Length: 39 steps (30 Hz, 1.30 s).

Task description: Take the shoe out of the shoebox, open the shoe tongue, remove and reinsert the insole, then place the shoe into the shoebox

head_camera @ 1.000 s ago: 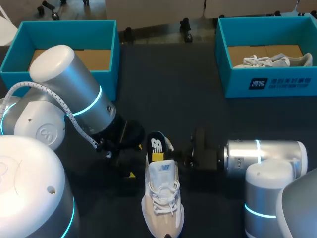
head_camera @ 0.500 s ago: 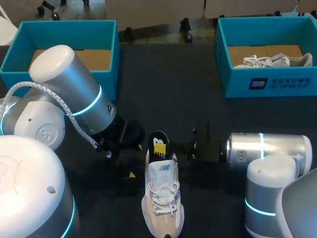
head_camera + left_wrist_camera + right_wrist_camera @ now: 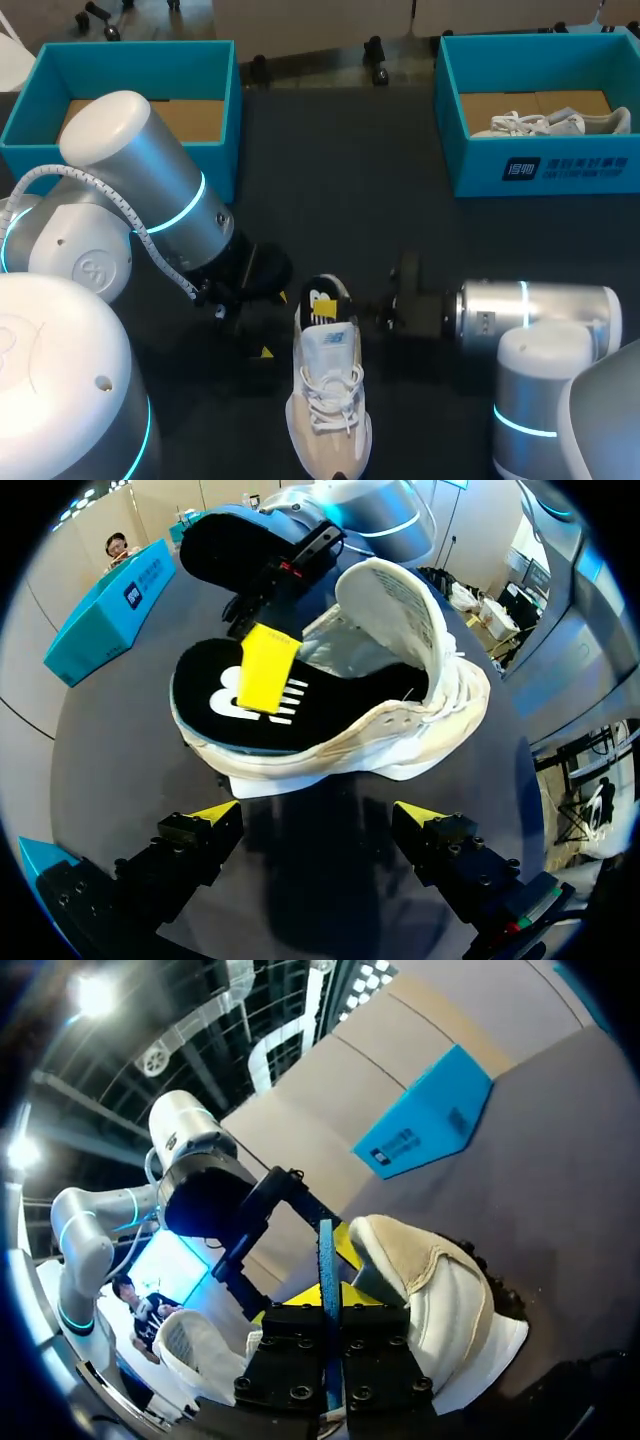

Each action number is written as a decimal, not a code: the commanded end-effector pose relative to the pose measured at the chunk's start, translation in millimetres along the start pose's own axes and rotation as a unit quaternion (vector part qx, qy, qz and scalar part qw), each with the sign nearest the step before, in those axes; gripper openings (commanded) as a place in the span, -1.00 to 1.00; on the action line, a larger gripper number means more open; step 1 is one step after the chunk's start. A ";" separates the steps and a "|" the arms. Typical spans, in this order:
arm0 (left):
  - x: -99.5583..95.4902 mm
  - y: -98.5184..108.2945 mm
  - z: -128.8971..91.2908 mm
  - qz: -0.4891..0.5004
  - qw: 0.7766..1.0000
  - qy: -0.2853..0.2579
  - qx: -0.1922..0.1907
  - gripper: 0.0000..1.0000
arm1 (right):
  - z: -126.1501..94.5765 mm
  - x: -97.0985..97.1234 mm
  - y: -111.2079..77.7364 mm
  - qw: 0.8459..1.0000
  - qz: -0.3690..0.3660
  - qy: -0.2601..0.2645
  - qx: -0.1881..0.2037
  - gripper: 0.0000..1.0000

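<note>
The table [image 3: 340,170] has a dark, flat top, and three things lie directly on it. The left box [image 3: 226,110], teal and open, sits in the far left corner. The right box [image 3: 480,172], also teal and open, sits in the far right corner and has a dark label on its near wall. Well apart from both, a white shoe [image 3: 330,400] stands on its sole by the near edge, about midway along it. Its toe points to that edge.
</note>
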State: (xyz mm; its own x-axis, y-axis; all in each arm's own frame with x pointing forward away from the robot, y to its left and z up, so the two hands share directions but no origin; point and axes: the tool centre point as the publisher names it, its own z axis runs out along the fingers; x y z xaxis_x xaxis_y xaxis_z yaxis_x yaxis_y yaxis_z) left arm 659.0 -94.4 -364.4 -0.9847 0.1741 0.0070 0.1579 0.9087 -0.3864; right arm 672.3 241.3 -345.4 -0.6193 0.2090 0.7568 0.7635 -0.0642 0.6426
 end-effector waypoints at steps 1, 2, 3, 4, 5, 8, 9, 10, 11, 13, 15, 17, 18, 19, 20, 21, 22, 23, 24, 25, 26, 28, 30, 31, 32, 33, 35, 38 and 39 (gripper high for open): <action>0.9 0.7 0.5 0.000 1.000 -0.001 0.001 1.00 | 3.0 4.0 -7.6 1.000 0.015 -0.007 0.002 -1.00; 0.9 0.7 0.5 0.000 1.000 -0.001 0.001 1.00 | 3.0 4.7 -9.4 1.000 0.019 -0.007 0.001 -1.00; 0.9 0.7 0.5 0.000 1.000 -0.001 0.001 1.00 | 2.8 5.0 -11.3 1.000 0.021 -0.009 0.000 -1.00; 0.9 0.7 0.5 0.000 1.000 -0.001 0.001 1.00 | 2.8 5.2 -13.2 1.000 0.024 -0.009 -0.001 -1.00; 0.9 0.7 0.5 0.000 1.000 -0.001 0.001 1.00 | 3.0 5.4 -14.8 1.000 0.028 -0.010 -0.001 -1.00; 0.9 0.7 0.5 0.000 1.000 -0.001 0.001 1.00 | 4.1 5.7 -18.3 0.999 0.038 -0.013 0.002 -1.00; 0.9 0.7 0.5 0.000 1.000 -0.001 0.001 1.00 | 4.3 5.8 -18.9 0.999 0.039 -0.014 0.003 -1.00; 0.9 0.7 0.5 0.000 1.000 -0.001 0.001 1.00 | 4.5 5.9 -19.7 0.999 0.043 -0.016 0.004 -1.00; 0.9 0.7 0.5 0.000 1.000 -0.001 0.001 1.00 | 4.6 5.9 -19.8 0.999 0.043 -0.016 0.005 -1.00; 0.9 0.7 0.5 0.000 1.000 -0.001 0.001 1.00 | 4.9 6.6 -18.6 0.999 0.043 -0.018 0.006 -1.00; 0.9 0.7 0.5 0.000 1.000 -0.001 0.001 1.00 | 3.7 8.9 -14.8 0.999 0.031 -0.022 0.004 -1.00; 0.9 0.7 0.5 0.000 1.000 -0.001 0.001 1.00 | 2.0 11.7 -10.4 0.999 0.018 -0.028 0.003 -0.53; 0.9 0.7 0.5 0.000 1.000 -0.001 0.001 1.00 | 1.2 13.3 -7.9 0.999 0.011 -0.032 0.003 -0.38; 0.9 0.7 0.5 0.000 1.000 -0.001 0.001 1.00 | 0.5 14.8 -5.5 0.999 0.004 -0.035 0.002 -0.33; 0.9 0.7 0.5 0.000 1.000 -0.001 0.001 1.00 | 0.0 16.2 -3.2 0.999 -0.004 -0.038 0.003 -0.29; 0.9 0.7 0.5 0.000 1.000 -0.001 0.001 1.00 | -0.7 17.7 -1.1 0.999 -0.011 -0.040 0.002 -0.30; 0.9 0.7 0.5 0.000 1.000 -0.001 0.001 1.00 | -1.2 18.8 0.9 0.999 -0.015 -0.042 0.003 -0.32; 0.9 0.7 0.5 0.000 1.000 -0.001 0.001 1.00 | -1.6 19.4 2.6 0.999 -0.016 -0.046 0.004 -0.33; 0.9 0.7 0.5 0.000 1.000 -0.001 0.001 1.00 | -2.0 19.9 4.2 0.999 -0.021 -0.048 0.004 -0.33; 0.9 0.7 0.5 0.000 1.000 -0.001 0.001 1.00 | -2.4 20.6 5.5 0.999 -0.023 -0.048 0.004 -0.32; 0.9 0.7 0.5 0.000 1.000 -0.001 0.001 1.00 | -2.7 20.7 6.7 0.999 -0.024 -0.049 0.004 -0.35; 0.9 0.7 0.5 0.000 1.000 -0.001 0.001 1.00 | -4.1 20.0 8.6 0.998 -0.027 -0.051 0.003 -0.38; 0.9 0.7 0.5 0.000 1.000 -0.001 0.001 1.00 | -5.5 17.5 10.4 0.998 -0.025 -0.055 0.002 -0.44; 0.9 0.7 0.5 0.000 1.000 -0.001 0.001 1.00 | -6.3 15.7 11.0 0.998 -0.024 -0.054 0.001 -0.51; 0.9 0.7 0.5 0.000 1.000 -0.001 0.001 1.00 | -6.7 13.6 11.5 0.998 -0.022 -0.054 0.000 -0.66; 0.9 0.7 0.5 0.000 1.000 -0.001 0.001 1.00 | -7.0 11.1 12.2 0.998 -0.019 -0.055 -0.001 -1.00; 0.9 0.7 0.5 0.000 1.000 -0.001 0.001 1.00 | -7.8 6.5 13.4 0.999 -0.016 -0.052 -0.001 -1.00; 0.9 0.7 0.5 0.000 1.000 -0.001 0.001 1.00 | -8.0 0.2 14.4 0.999 -0.005 -0.051 0.001 -1.00; 0.9 0.7 0.5 0.000 1.000 -0.001 0.001 1.00 | -7.5 -1.2 14.1 0.999 0.000 -0.051 0.002 -1.00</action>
State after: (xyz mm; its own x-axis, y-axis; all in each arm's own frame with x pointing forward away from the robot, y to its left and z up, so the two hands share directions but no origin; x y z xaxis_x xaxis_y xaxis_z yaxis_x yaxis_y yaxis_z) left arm 659.0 -94.3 -364.3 -0.9847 0.1741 0.0070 0.1579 0.9088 -0.3863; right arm 676.9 232.4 -334.8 -0.6020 0.3106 0.7357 0.7567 -0.0724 0.6497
